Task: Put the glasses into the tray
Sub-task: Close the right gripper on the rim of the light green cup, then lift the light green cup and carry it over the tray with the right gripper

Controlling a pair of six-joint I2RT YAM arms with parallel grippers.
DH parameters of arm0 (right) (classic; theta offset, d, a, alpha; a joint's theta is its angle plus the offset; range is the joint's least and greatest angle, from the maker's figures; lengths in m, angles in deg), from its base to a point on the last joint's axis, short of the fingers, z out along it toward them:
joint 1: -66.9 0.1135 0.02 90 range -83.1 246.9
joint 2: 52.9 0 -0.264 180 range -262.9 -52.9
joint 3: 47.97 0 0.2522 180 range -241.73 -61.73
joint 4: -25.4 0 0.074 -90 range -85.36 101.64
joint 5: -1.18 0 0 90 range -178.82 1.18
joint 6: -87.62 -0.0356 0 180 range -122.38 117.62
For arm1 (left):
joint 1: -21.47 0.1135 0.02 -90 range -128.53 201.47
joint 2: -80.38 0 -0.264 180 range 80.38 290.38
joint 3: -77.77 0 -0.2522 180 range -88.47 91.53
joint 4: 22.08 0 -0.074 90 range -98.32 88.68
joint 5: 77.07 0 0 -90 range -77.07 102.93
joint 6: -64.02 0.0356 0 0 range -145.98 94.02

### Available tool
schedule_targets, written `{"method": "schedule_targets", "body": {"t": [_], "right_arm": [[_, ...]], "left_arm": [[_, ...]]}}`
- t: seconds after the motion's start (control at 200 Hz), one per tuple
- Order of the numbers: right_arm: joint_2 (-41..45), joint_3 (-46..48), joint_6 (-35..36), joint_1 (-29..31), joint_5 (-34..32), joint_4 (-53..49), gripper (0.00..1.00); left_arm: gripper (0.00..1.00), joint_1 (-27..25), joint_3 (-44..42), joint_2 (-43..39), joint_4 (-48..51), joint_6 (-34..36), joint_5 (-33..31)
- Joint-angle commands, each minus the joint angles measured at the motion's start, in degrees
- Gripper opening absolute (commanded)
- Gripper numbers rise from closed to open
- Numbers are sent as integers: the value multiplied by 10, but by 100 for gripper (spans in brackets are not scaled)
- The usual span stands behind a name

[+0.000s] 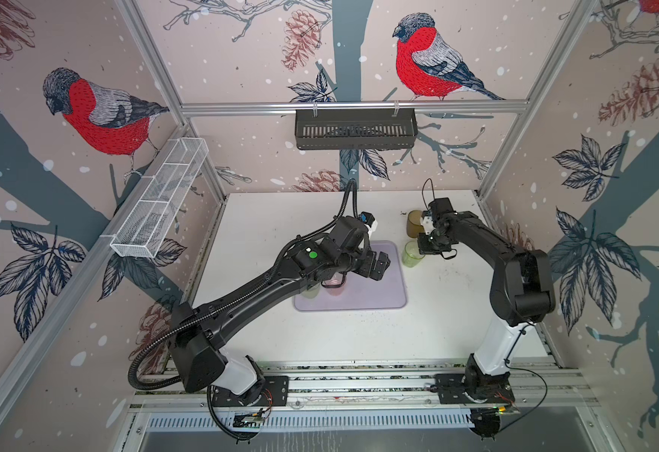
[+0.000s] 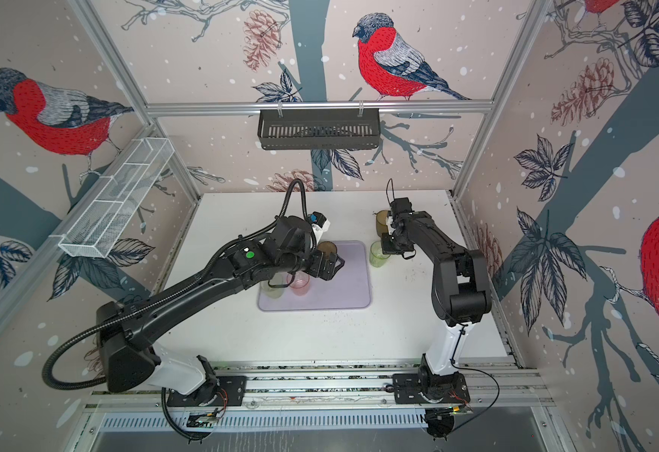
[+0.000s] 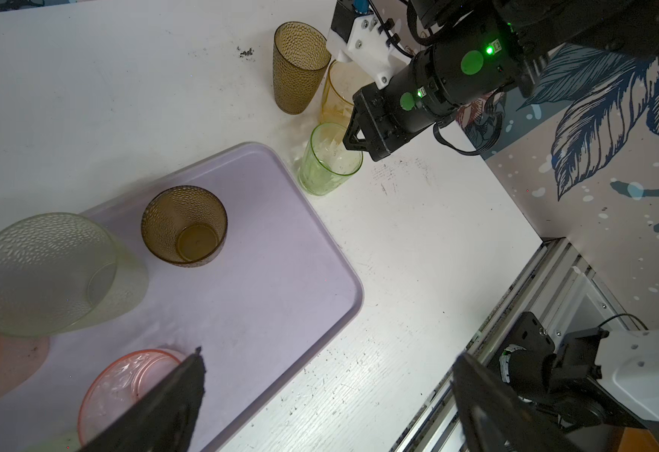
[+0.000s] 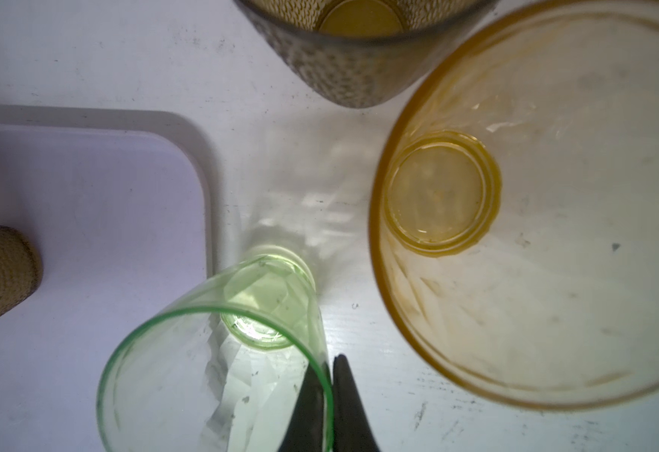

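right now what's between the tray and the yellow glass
The green glass, its rim pinched by the right tool, stands between the tray and the yellow glass; the right wrist view shows it.

On the lavender tray (image 3: 281, 281) a dark olive-brown tumbler (image 3: 184, 227) is standing, a frosted pale green tumbler (image 3: 46, 274) just beside it. A pink tumbler (image 3: 124, 387) is sitting behind one finger of the wide-spread left gripper (image 3: 328, 352). Just off a tray corner, the right gripper (image 3: 353, 137) is pinching the rim of a bright green tumbler (image 3: 320, 176) on the white table (image 3: 85, 78); an amber tumbler (image 3: 332, 98) and a second olive-brown tumbler (image 3: 298, 66) are standing beyond.
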Motion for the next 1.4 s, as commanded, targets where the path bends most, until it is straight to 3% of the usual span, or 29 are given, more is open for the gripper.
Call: {"method": "schedule_targets", "body": {"t": [0.0,0.86,1.396], "right_arm": [[11,-3,3,2,-11,-9,6],[76,0,-30,61,-47,-48,5],[121,-7,-90,122,-81,-89,6]], "left_arm": [[98,0,2,1,-11,3,6],[98,2,-27,-19,-18,-9,19],[98,53,-54,-32,-28,-1,72]]}}
